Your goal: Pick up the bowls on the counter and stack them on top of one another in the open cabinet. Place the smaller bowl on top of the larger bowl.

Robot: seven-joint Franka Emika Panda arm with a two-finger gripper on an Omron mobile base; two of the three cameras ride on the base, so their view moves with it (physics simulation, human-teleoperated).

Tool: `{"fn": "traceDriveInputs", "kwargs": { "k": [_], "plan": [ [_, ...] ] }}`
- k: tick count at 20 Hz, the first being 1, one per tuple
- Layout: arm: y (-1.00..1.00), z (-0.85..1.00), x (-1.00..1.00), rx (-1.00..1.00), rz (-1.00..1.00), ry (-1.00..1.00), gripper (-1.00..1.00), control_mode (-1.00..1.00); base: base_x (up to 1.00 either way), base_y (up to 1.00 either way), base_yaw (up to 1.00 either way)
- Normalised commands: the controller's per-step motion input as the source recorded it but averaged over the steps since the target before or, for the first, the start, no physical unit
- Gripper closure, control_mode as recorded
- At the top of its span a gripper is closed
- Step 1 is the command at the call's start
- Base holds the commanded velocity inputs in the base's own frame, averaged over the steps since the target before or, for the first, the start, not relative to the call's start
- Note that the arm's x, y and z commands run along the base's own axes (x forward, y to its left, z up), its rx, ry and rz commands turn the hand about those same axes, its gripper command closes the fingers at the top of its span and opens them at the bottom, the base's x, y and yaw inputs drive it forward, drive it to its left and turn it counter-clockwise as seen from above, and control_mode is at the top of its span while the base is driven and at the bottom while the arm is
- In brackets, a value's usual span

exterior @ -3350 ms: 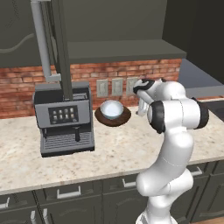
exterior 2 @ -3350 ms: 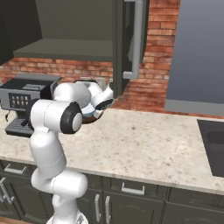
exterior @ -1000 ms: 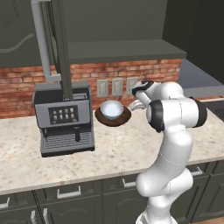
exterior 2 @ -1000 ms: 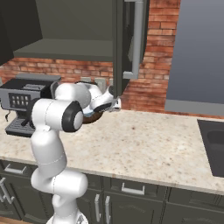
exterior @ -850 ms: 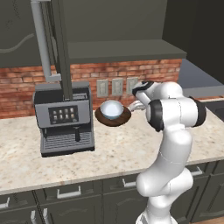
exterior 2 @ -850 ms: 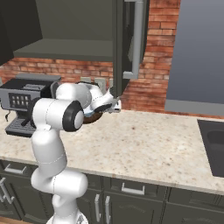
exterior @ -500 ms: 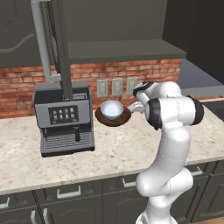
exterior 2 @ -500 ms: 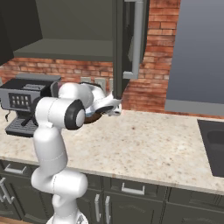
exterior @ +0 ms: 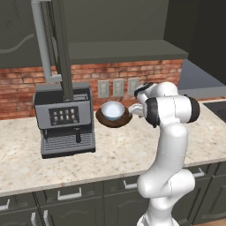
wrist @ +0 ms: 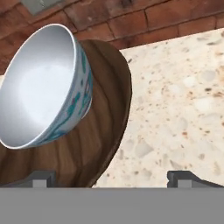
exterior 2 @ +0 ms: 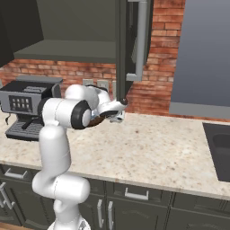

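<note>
The smaller bowl [exterior: 112, 110], pale blue-white and glossy, sits inside the larger bowl [exterior: 114, 120], a wide brown wood-grain one, on the beige counter [exterior: 114, 150] by the brick wall. My gripper [exterior: 134, 110] is at the brown bowl's right edge, low over the counter, open. In the hand view the pale bowl [wrist: 41, 83] fills the upper left. The brown bowl's [wrist: 103, 131] rim runs down between the two spread fingertips [wrist: 41, 177], and nothing is gripped. In the right base view the gripper [exterior 2: 116, 116] shows and my arm hides most of the bowls. The open cabinet's shelf [exterior: 123, 50] is above.
A grey coffee machine [exterior: 65, 119] stands on the counter left of the bowls. The cabinet's open door [exterior 2: 132, 45] hangs just above and behind the hand. Wall sockets [exterior: 111, 88] sit behind the bowls. A dark sink [exterior 2: 218, 148] lies far right.
The hand has edged a little closer to the brown bowl's rim. Both bowls have stayed in place, and the jaws have stayed open.
</note>
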Motion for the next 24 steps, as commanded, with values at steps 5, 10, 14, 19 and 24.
{"fn": "traceDriveInputs", "kwargs": {
  "k": [5, 10, 14, 19, 24],
  "plan": [
    [0.22, -0.21, 0.17, 0.05, -0.06, 0.06, -1.00, -1.00, 0.00, 0.00, 0.00],
    [0.26, -0.18, 0.18, 0.03, -0.07, 0.04, -1.00, -1.00, 0.00, 0.00, 0.00],
    [0.21, -0.19, 0.16, 0.02, -0.07, 0.03, -1.00, -1.00, 0.00, 0.00, 0.00],
    [0.12, -0.16, 0.11, 0.01, -0.05, 0.01, 1.00, -1.00, 0.00, 0.00, 0.00],
    [0.00, 0.00, 0.00, 0.00, 0.00, 0.00, 1.00, -1.00, 0.00, 0.00, 0.00]
  ]
}}
